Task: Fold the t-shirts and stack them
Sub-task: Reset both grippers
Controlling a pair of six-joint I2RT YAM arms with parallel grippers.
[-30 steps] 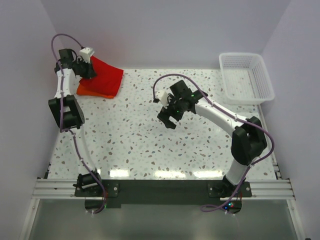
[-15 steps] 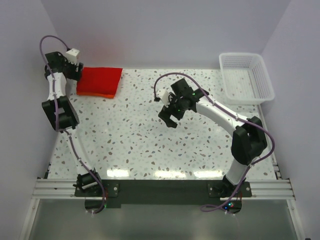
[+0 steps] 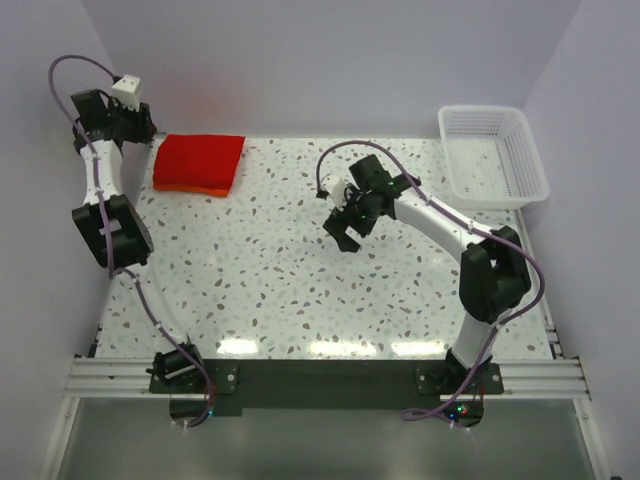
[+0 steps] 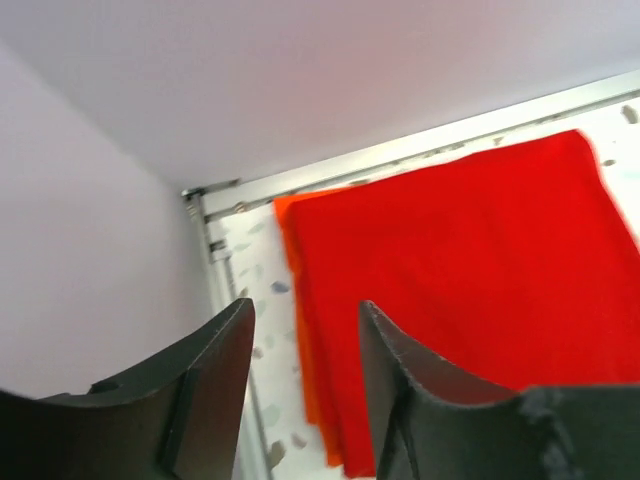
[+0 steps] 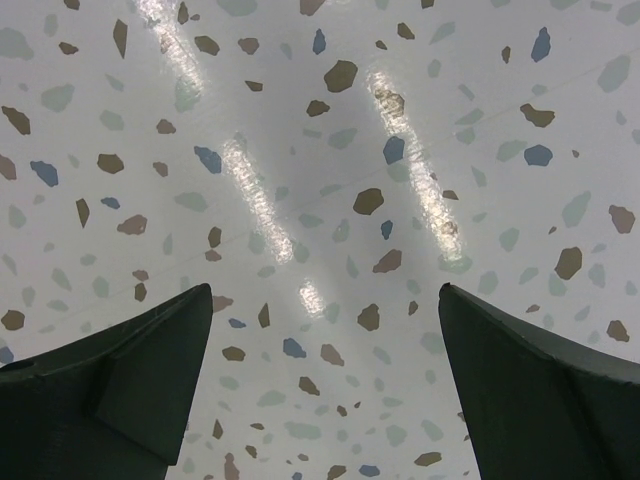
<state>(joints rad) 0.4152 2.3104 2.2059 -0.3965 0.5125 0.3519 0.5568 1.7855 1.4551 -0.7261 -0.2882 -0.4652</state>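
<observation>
Red t-shirts (image 3: 198,163), upper left: judged soft, light, limp; pinch a folded edge. Gaping, empty: left gripper (image 4: 300,325), right gripper (image 5: 325,300).

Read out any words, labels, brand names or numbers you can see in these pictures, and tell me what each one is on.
None: no text can be read in any view.
Red t-shirt: plain cloth, no print or tag showing.
White basket: bare plastic mesh, no label.
Table: only coloured speckles, no markings.
</observation>
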